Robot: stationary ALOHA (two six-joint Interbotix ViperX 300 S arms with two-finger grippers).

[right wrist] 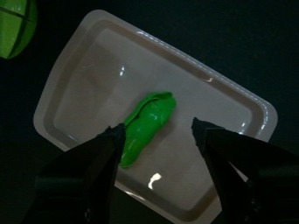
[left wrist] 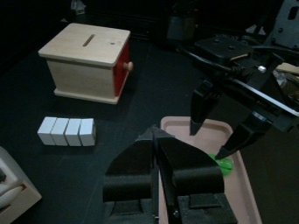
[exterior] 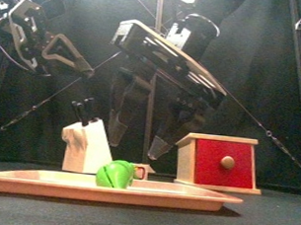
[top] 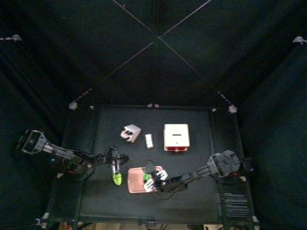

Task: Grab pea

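The pea [right wrist: 147,127], a small mid-green piece, is seen lying loose in a shallow pink tray [right wrist: 82,61] near the table's front edge; in the right wrist view it rests on the tray floor, slightly off toward one side wall, and nothing is touching it. The right gripper [right wrist: 158,131] is held directly above it with its jaws spread wide, one fingertip on each side of the pea and both clear of it. From the front, the same gripper [exterior: 135,141] is seen hanging over the tray [exterior: 173,194], fingertips above the rim, with the pea [exterior: 114,173] below them on the tray floor. A brighter lime-yellow piece [right wrist: 12,28] is noted outside the tray, beside one corner, on the black table [top: 204,126]; from above it [top: 118,180] lies just left of the tray [top: 135,176]. The left gripper [left wrist: 158,144] is held near the tray's left end, its jaws pressed together and holding nothing; the left arm [top: 54,151] comes in from the left side of the table. Behind the tray, a wooden box with a red face and a slotted top [left wrist: 91,58] is set toward the right rear, and a row of small white blocks [left wrist: 66,131] lies well apart from it. A white holder [exterior: 84,143] stands behind the tray to the left in the front view.
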